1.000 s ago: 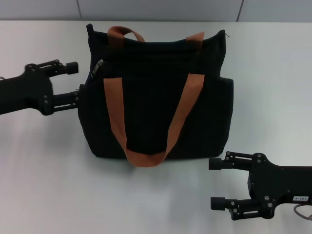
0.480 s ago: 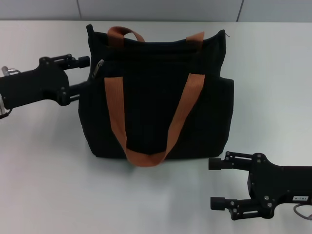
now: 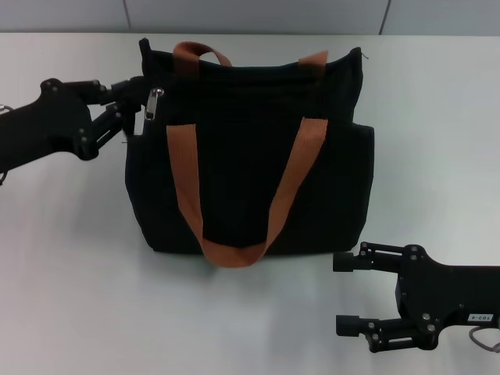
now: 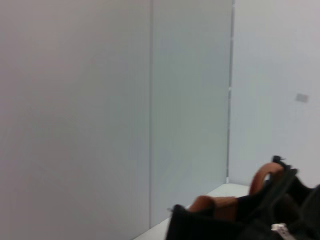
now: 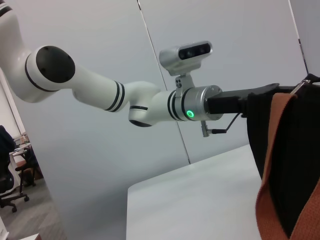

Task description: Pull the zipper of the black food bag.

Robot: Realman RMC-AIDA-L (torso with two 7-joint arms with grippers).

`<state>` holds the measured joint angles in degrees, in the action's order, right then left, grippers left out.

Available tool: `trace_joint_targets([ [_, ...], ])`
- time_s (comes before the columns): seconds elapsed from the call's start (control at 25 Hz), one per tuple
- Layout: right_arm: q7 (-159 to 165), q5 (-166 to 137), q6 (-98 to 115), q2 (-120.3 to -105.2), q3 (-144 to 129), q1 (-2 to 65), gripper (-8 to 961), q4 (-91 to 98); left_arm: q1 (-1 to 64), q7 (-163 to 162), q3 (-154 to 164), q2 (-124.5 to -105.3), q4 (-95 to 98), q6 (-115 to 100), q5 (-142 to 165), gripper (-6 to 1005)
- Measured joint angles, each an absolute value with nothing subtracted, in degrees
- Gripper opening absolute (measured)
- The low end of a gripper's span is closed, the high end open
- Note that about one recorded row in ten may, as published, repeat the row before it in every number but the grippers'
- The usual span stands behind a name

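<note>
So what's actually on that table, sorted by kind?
Black food bag: 1
Orange strap handles: 2
Silver zipper: 1
Robot grippers: 2, left gripper at the bag's corner, right gripper open
Total: 6

I count one black food bag [image 3: 250, 156] on the table [image 3: 70, 273], carrying two orange strap handles and one silver zipper [image 3: 154, 102] pull. Two grippers show: left gripper [image 3: 125, 105] far-left, right gripper [image 3: 348, 293] near-right.
</note>
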<state>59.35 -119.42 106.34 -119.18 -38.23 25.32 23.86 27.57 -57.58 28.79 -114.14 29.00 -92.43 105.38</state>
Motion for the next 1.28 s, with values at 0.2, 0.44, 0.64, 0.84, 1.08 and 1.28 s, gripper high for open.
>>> trace_joint_targets([
  [0.2,59.88,-118.27,107.59,-119.18,-37.99,25.55,815,23.81,27.26,-57.2,28.76,-114.3,29.0,-92.95,105.34,128],
  [0.44,68.23,-107.01,116.46,-119.07,-37.97,25.8,815,24.2,27.09,-56.56,28.55,-114.76,29.0,-93.01,105.24,26],
  [0.64,84.79,-97.09,114.51,-118.8,-37.96,29.11,815,24.93,26.68,-55.74,27.31,-115.13,28.94,-92.96,105.03,28],
  [0.84,97.52,-94.77,110.13,-118.34,-38.49,35.26,815,27.47,26.37,-55.64,27.16,-115.56,28.91,-93.03,104.71,30],
  [1.08,112.45,-96.95,103.18,-116.57,-42.85,44.3,815,30.81,25.74,-54.33,27.15,-115.84,28.91,-93.6,103.02,32],
  [1.28,122.31,-101.87,97.15,-115.66,-48.37,51.16,815,30.85,25.66,-54.22,27.16,-115.98,28.91,-93.72,102.94,34],
])
